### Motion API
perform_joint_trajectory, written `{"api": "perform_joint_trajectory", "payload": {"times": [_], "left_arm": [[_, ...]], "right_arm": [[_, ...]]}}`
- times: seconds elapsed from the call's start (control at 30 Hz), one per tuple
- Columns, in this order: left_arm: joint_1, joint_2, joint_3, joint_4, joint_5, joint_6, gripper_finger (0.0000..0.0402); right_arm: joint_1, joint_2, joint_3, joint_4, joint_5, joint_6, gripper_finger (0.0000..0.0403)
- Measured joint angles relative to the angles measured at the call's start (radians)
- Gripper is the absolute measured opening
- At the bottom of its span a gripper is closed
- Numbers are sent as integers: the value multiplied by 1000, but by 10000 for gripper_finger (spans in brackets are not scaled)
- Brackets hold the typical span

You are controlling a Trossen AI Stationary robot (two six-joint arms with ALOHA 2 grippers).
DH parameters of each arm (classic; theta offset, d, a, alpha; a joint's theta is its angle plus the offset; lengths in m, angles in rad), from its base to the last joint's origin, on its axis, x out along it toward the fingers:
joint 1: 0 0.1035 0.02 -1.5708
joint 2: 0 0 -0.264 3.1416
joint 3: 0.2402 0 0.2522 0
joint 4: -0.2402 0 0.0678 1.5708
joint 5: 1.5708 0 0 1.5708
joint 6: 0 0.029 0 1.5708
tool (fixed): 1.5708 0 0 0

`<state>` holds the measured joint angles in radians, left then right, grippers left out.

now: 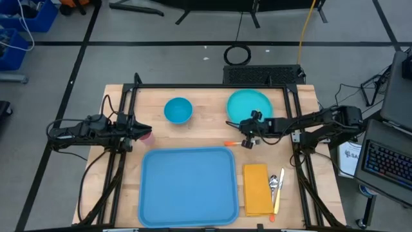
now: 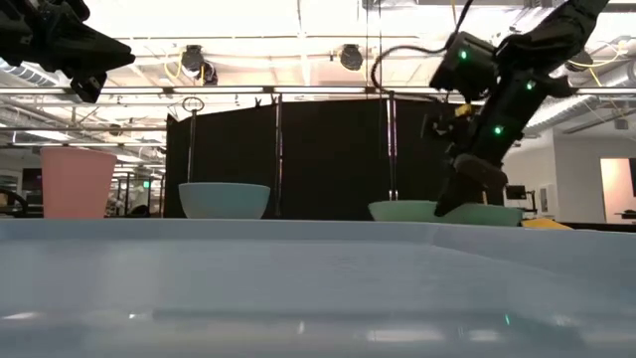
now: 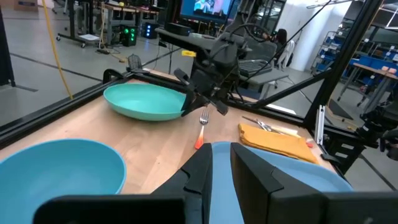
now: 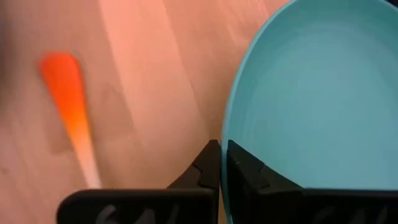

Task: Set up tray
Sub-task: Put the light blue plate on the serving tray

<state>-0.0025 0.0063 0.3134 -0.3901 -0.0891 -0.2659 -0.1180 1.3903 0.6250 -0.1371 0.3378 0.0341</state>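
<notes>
The round teal plate (image 1: pixel 249 104) lies on the wooden table behind the tray (image 1: pixel 187 185), a wide blue rectangle with a raised rim at the near edge. My right gripper (image 1: pixel 248 127) reaches in from the table's right and is shut on the plate's near rim. An orange-handled fork (image 1: pixel 233 143) lies on the wood just beside it. My left gripper (image 1: pixel 140 129) hovers level at the table's left, next to a pink cup (image 1: pixel 147 136). Its fingers (image 3: pixel 205 165) are a narrow gap apart with nothing between them. My right gripper pinches the plate's rim (image 4: pixel 225 134) at its near side between its two fingers, one over the plate's inside and one over the wood outside. The fingers slant down from the table's right. The plate (image 2: pixel 447 212) sits about level at table height.
A blue bowl (image 1: pixel 178 110) stands at the far middle, left of the plate. A yellow-orange napkin (image 1: pixel 256 188) lies right of the tray, with a spoon and a knife (image 1: pixel 277 183) along its right side. A black frame borders the table.
</notes>
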Motion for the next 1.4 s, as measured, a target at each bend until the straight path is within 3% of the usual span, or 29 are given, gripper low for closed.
{"api": "perform_joint_trajectory", "payload": {"times": [0.33,1.03,1.17,1.4], "left_arm": [[0,0,0,0,0,0,61],[0,0,0,0,-17,0,61],[0,0,0,0,-17,0,61],[1,0,0,-1,-17,0,61]], "right_arm": [[119,0,108,-6,83,-62,1],[462,1,303,3,79,-73,0],[503,53,350,5,77,-82,0],[534,251,537,-41,23,-155,0]]}}
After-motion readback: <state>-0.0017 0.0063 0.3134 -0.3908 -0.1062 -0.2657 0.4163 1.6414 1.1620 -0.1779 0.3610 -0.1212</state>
